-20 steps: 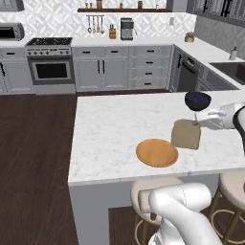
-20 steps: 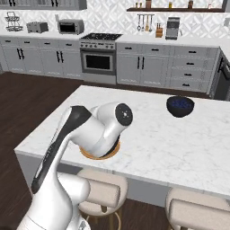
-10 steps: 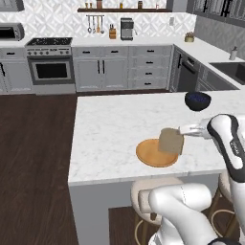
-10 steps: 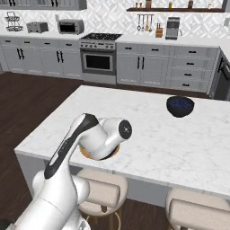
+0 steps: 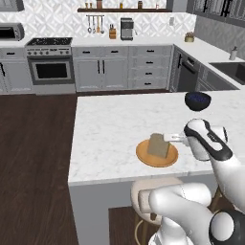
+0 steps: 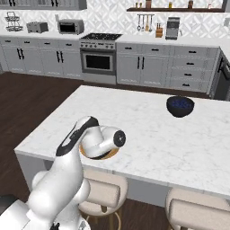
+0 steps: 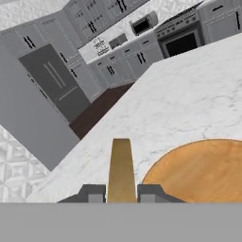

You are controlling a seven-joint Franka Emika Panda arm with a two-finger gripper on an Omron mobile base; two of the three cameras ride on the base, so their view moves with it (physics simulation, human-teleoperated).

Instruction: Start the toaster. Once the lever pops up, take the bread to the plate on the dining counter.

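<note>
Clamped edge-on in the pincer (image 5: 166,139), the bread (image 5: 158,145) hangs nearly upright, low over the plate (image 5: 156,155) near the bench's (image 5: 110,129) front edge, so releasing now would set it down on the plate.

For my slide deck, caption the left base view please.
Gripper holds the bread upright over the plate on the dining counter.

The tabletop (image 5: 110,124) is white marble with faint grey veining and a smooth, slightly glossy finish. On it, the plate (image 5: 157,155) looks like orange-brown wood, smooth and matt. The bread (image 5: 158,145) above the plate has a dull tan, dry-looking surface. Beyond the plate, a bowl (image 5: 197,100) appears dark blue and glazed. The floor (image 5: 33,143) is dark wood planking.
</note>
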